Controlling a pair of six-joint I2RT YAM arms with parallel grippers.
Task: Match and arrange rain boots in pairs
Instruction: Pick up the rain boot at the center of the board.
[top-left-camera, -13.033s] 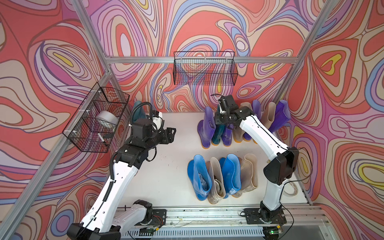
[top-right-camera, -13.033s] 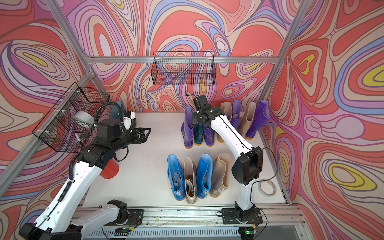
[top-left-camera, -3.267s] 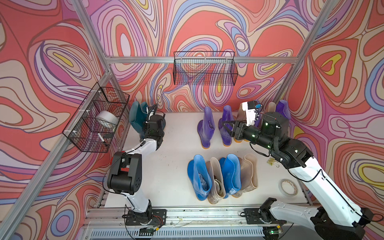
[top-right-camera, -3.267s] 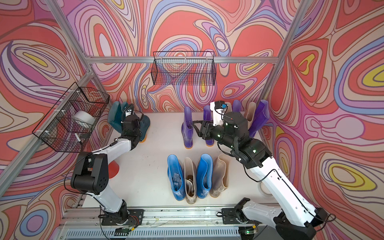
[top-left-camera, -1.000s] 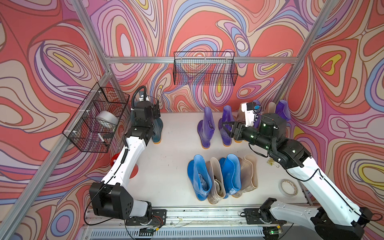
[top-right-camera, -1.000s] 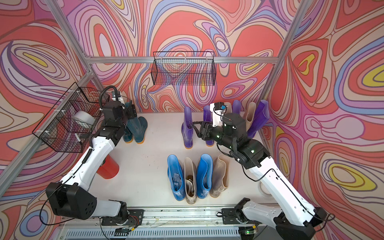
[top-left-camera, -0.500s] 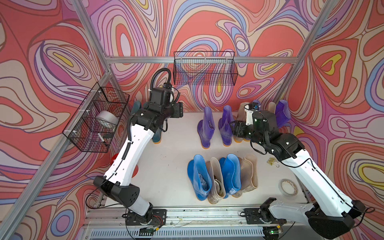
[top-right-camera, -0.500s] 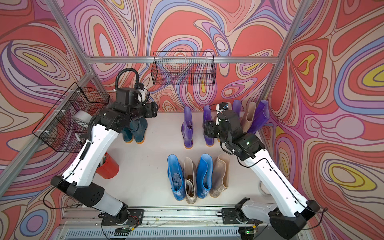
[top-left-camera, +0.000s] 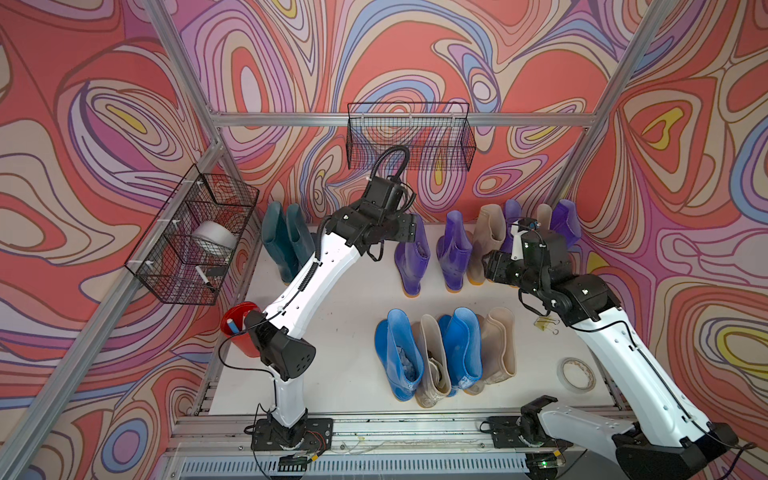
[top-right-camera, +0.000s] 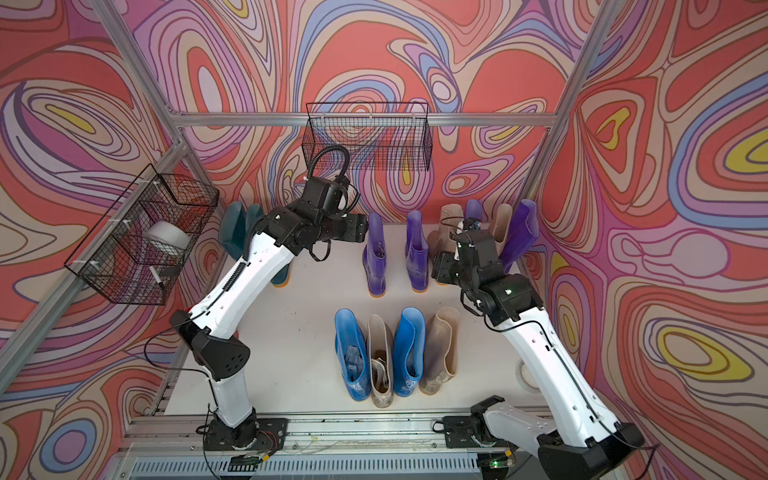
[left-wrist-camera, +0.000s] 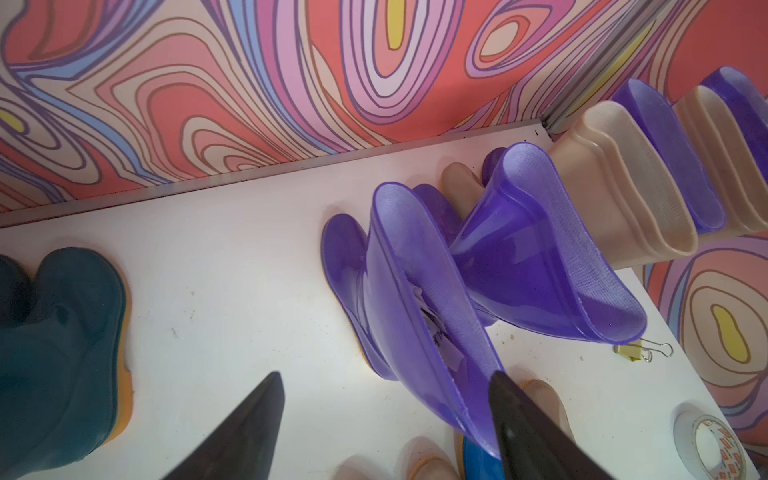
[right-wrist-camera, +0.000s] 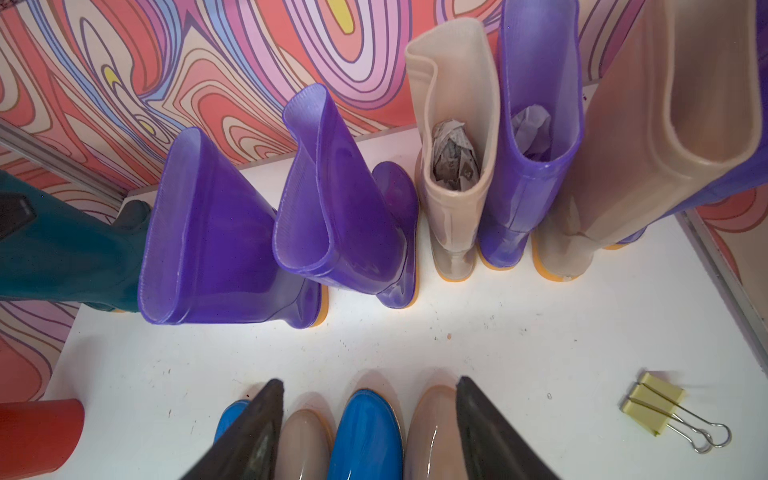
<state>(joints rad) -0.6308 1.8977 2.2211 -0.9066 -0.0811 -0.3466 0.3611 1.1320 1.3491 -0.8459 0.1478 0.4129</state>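
white tabletop: glossy rain boots, orange soles; l gripper & r gripper spread, nothing gripped.

Two teal boots at 10 o'clock, four purple boots at 1 o'clock, four beige boots split two at 1 o'clock and two at 6 o'clock, two blue boots at 6 o'clock: twelve in all. Two baskets, one cup, two arms.
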